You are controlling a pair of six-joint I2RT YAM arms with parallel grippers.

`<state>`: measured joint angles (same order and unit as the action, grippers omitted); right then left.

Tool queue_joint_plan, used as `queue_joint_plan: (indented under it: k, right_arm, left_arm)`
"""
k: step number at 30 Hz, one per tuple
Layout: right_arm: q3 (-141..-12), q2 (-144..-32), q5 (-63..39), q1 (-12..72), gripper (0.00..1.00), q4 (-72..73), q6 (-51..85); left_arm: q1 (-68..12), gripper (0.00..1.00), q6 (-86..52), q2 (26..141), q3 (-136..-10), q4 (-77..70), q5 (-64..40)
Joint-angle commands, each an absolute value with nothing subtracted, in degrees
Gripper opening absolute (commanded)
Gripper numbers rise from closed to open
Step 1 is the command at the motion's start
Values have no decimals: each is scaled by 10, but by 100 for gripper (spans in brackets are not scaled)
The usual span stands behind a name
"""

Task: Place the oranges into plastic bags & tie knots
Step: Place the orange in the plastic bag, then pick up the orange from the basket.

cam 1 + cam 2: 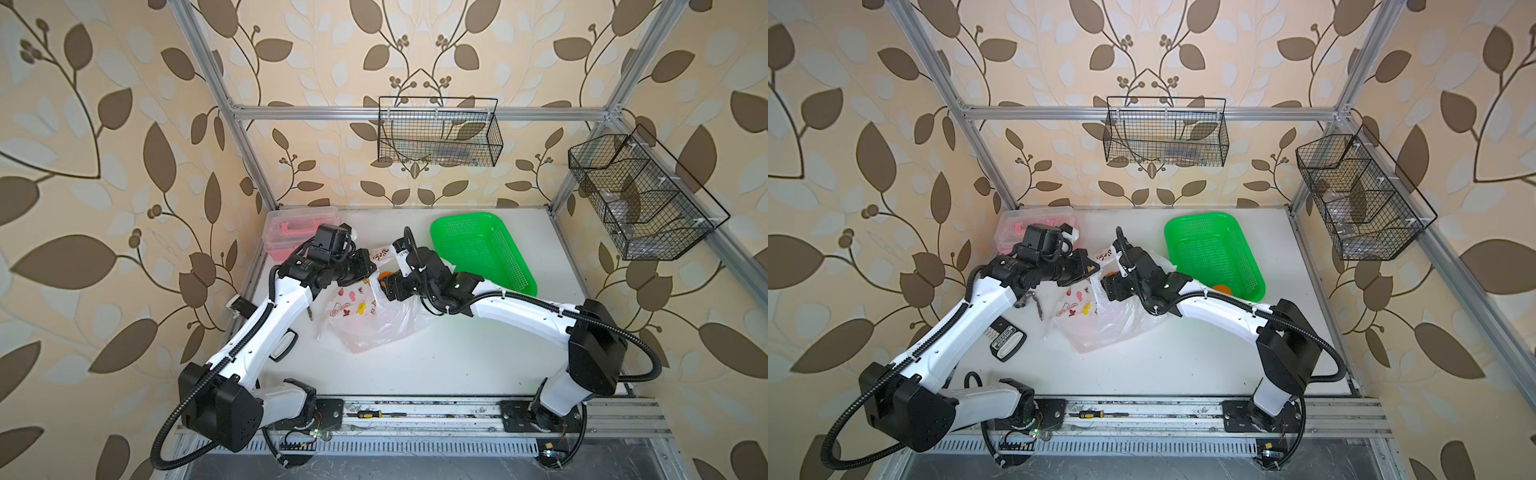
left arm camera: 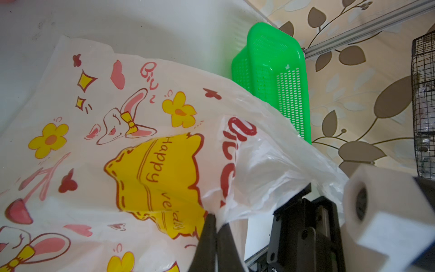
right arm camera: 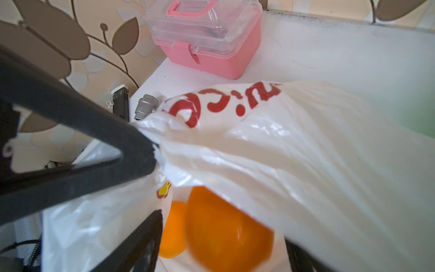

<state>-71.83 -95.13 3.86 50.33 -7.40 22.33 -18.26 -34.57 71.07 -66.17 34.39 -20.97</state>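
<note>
Storage: one pink plastic box with a clear lid point(image 1: 300, 232) stands at the white bench's point(image 1: 457, 357) far left corner. The left hand point(image 2: 217, 222) is clenched on the mouth edge of the one thin white cartoon-printed plastic bag point(image 1: 365, 320), mid-bench. Two oranges show in its mouth. The near orange point(image 3: 235, 221) lies between the right hand's point(image 3: 223, 237) released, parted fingers, and a second orange point(image 3: 173, 233) sits behind. One green mesh plastic basket point(image 1: 1214, 249), on the right, holds a third orange point(image 1: 1222, 289).

White cartoon-printed bag point(image 1: 374, 328), bright oranges point(image 3: 223, 230), green mesh basket point(image 1: 478, 249)
</note>
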Motion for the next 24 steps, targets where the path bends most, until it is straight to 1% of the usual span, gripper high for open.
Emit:
queue_joint_plan:
  k: [1, 4, 9, 13, 14, 16, 19, 21, 24]
  right_arm:
    - [-747, -928, 38, 497, 89, -64, 217]
    - [-741, -885, 35, 491, 89, -86, 207]
    - [-714, -768, 40, 484, 89, -143, 191]
    - [-682, -678, 40, 460, 89, -207, 188]
    - [-672, -656, 43, 448, 91, -224, 187]
    - [-652, -623, 39, 408, 92, -262, 186]
    - [-627, -601, 6, 311, 92, -338, 173]
    - [-618, -606, -10, 245, 92, -391, 146]
    - [-621, -637, -5, 171, 91, -450, 103]
  left_arm:
    - [-178, 0, -342, 690, -671, 339, -210]
    - [-178, 0, -341, 689, -668, 339, -207]
    - [-178, 0, -338, 686, -661, 340, -196]
    - [-178, 0, -337, 688, -655, 338, -183]
    - [-178, 0, -338, 688, -652, 336, -182]
    - [-178, 0, -339, 689, -648, 330, -183]
    - [-178, 0, -341, 691, -646, 325, -190]
    - [-178, 0, -340, 692, -646, 325, -191]
    - [-177, 0, -340, 692, -646, 325, -192]
